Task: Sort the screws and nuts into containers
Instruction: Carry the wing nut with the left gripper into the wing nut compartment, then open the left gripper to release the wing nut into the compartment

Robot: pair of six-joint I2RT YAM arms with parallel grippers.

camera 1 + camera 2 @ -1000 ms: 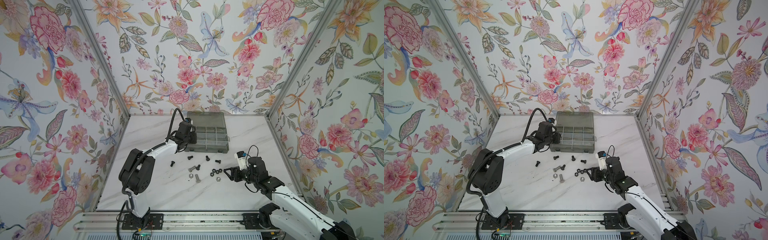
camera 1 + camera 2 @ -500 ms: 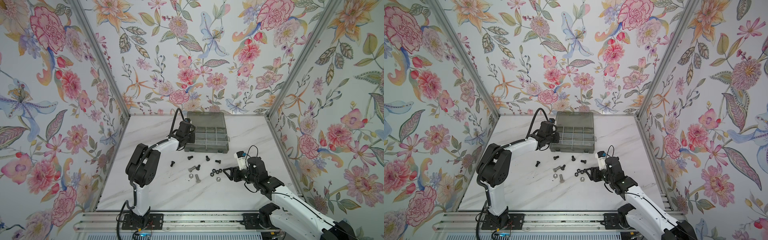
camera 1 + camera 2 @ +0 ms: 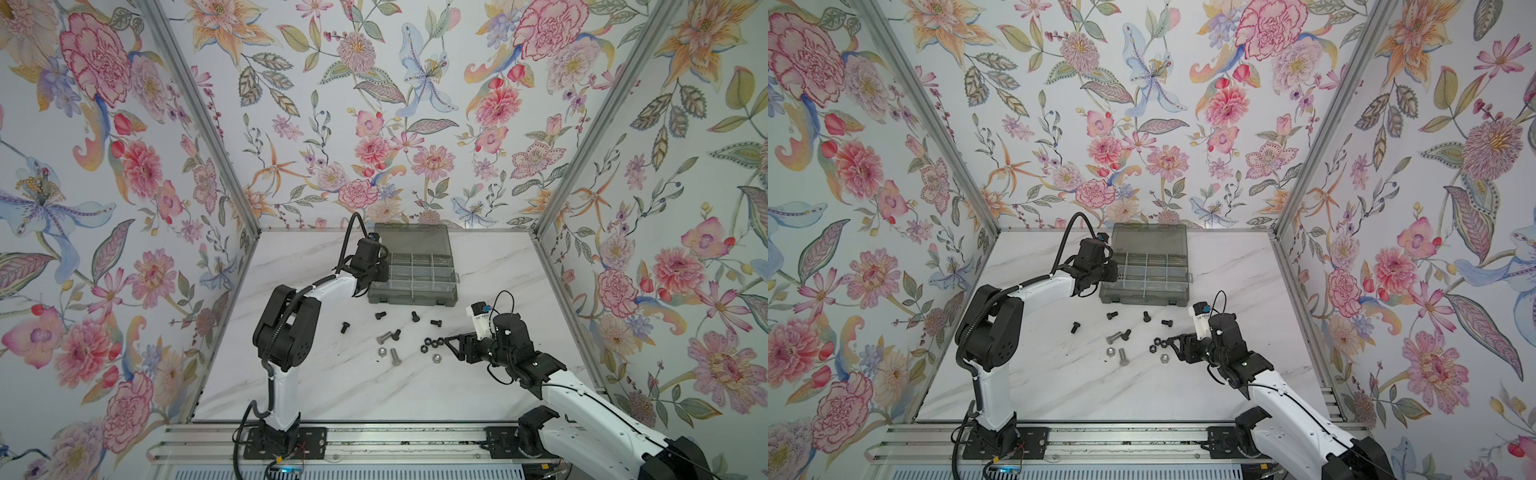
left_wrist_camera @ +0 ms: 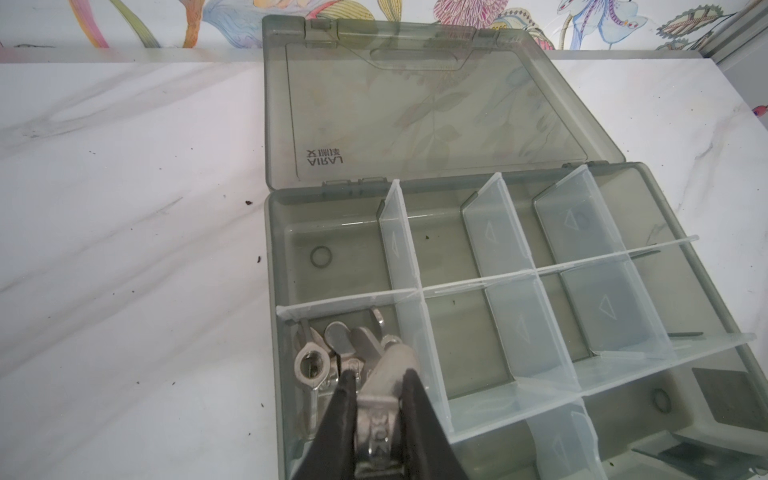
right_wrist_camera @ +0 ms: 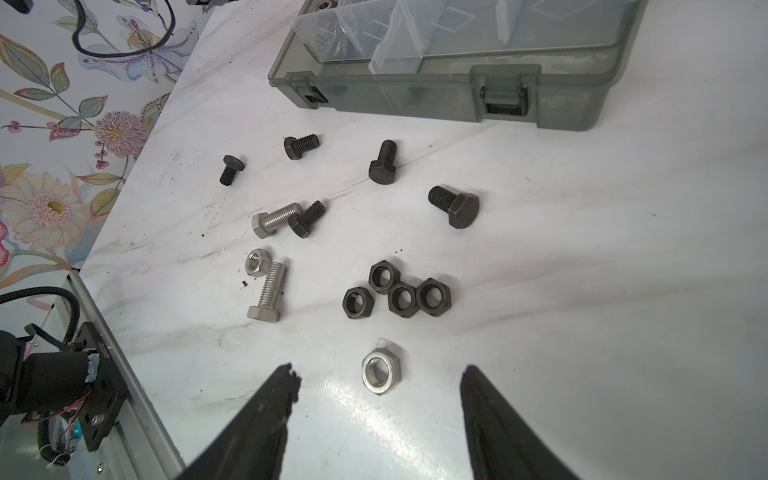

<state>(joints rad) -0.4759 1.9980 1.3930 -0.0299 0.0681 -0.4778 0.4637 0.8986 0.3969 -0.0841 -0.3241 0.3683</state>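
My left gripper (image 4: 379,376) is shut on a silver wing nut (image 4: 388,374), over the middle left cell of the smoky-grey organizer box (image 4: 272,257). Other silver wing nuts (image 4: 309,365) lie in that cell. In both top views this gripper (image 3: 376,270) (image 3: 1111,270) is at the box's left end. My right gripper (image 5: 377,376) (image 3: 451,343) stands open low over the table, a silver hex nut (image 5: 380,371) lying between its fingertips. Several black nuts (image 5: 397,293) cluster just beyond. Black screws (image 5: 455,205) and two silver screws (image 5: 268,297) lie scattered between there and the box.
The box's lid (image 3: 413,239) lies open toward the back wall, and its latch side (image 5: 505,97) faces the loose parts. A second silver hex nut (image 5: 257,262) rests by a silver screw. Flowered walls close in three sides.
The left arm's elbow has shifted slightly right and up, with its gripper staying at the box's left end. The right arm has not moved.
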